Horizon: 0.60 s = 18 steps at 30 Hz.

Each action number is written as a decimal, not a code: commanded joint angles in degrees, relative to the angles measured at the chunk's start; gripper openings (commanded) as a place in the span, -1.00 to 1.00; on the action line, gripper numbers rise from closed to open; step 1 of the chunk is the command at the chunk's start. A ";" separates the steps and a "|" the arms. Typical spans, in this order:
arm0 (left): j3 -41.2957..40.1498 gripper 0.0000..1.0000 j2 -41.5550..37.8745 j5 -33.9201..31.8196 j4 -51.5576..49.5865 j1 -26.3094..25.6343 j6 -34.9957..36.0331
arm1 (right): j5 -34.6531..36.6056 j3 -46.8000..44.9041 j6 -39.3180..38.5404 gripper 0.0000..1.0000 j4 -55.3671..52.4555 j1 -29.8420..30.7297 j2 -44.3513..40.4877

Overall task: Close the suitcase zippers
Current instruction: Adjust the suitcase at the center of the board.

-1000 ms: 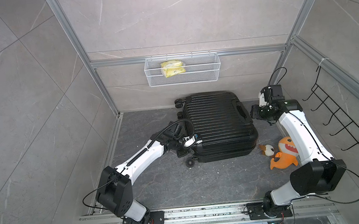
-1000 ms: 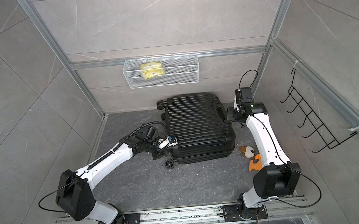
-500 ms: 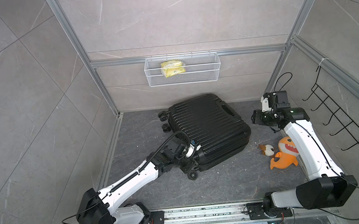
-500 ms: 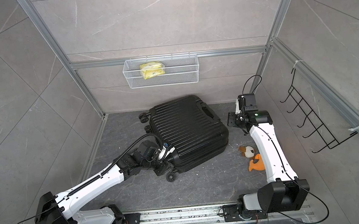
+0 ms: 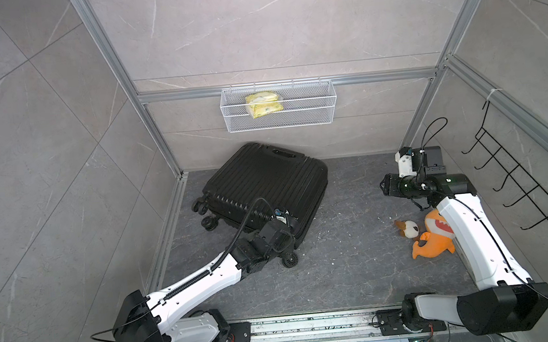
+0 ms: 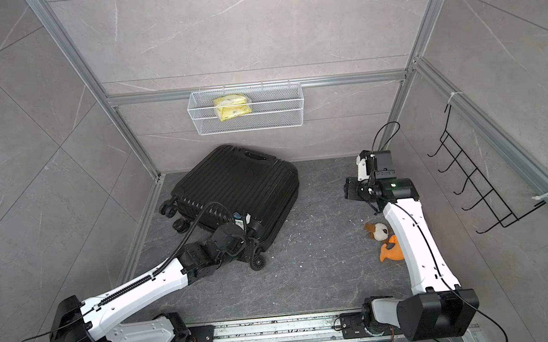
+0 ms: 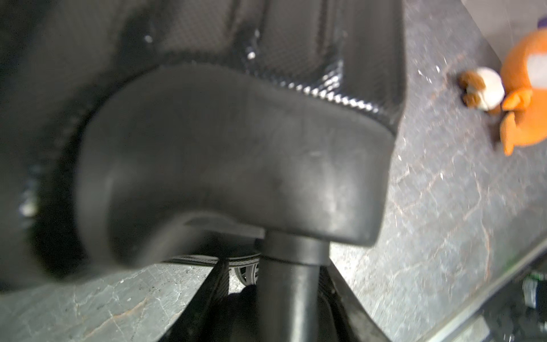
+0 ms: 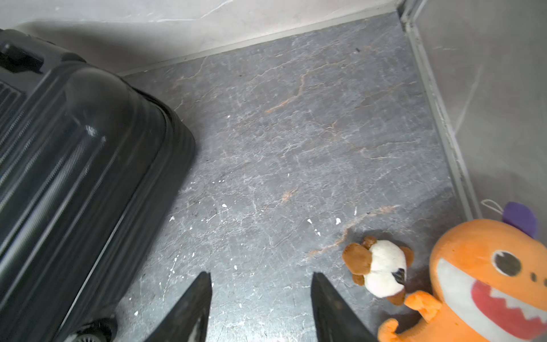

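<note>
Black suitcase (image 5: 267,182), left jaws pinching its wheel stem (image 7: 291,284) — wrist view only, right jaws spread.

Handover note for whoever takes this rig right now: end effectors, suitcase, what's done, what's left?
Left end effector: closed round the near wheel stem of the suitcase.
Right end effector: open, empty, above the floor, near the plush toys.
Suitcase: lying flat, shells together, angled with its handle end toward the back wall.
Done: lid is down.
Left: the zippers. Their pulls cannot be made out in any view, so locate them first.
</note>
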 commanded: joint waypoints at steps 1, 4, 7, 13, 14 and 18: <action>2.91 -1.00 -0.15 -7.06 7.87 -0.71 -10.63 | -5.39 -3.72 -2.15 0.16 2.85 1.10 -2.89; 6.01 -1.00 4.21 -8.54 8.85 -0.89 -13.20 | -7.77 -9.70 -1.51 0.17 6.81 3.05 -5.45; 10.86 -1.00 9.50 -7.93 10.03 -0.89 -13.85 | -9.04 -17.43 0.54 0.18 13.45 6.63 -8.85; 22.80 -1.00 19.11 -6.60 6.94 -0.71 -15.45 | -6.58 -32.43 5.51 0.15 28.96 17.40 -15.53; 24.98 -1.00 20.77 -5.93 6.18 -0.69 -15.39 | -4.75 -34.46 5.86 0.14 31.11 19.63 -16.02; 31.81 -1.00 25.44 -5.65 2.65 -0.62 -17.59 | 0.27 -41.51 7.23 0.06 40.84 27.42 -15.61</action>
